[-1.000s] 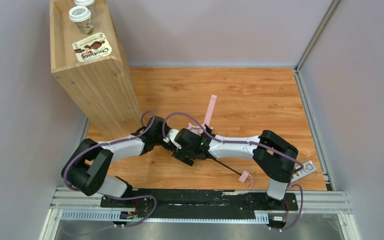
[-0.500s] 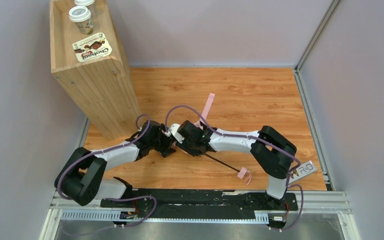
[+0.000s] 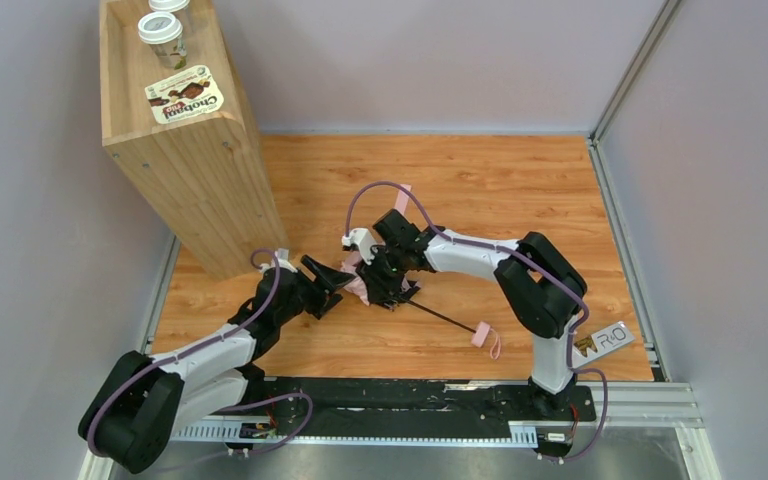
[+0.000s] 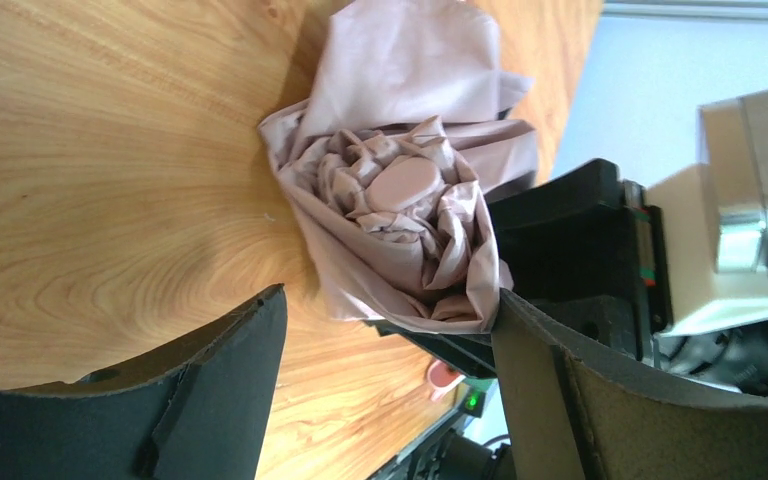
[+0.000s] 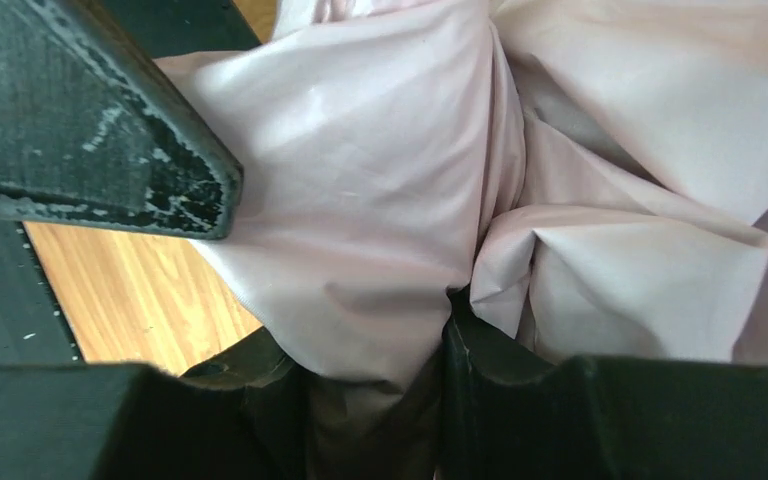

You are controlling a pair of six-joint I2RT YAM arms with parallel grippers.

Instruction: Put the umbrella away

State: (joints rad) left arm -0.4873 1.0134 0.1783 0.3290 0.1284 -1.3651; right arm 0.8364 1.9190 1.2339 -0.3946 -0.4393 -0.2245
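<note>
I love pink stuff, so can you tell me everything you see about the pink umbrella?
The umbrella is folded, its pale pink, thin, crinkly fabric scrunched into a small bundle lying on the wooden table. A round pink cap sits in the middle of the folds. A thin black shaft sticks out toward the near right, with a pink strap at its end. The right fingers pinch its fabric; the left fingers stand open near it.
</note>
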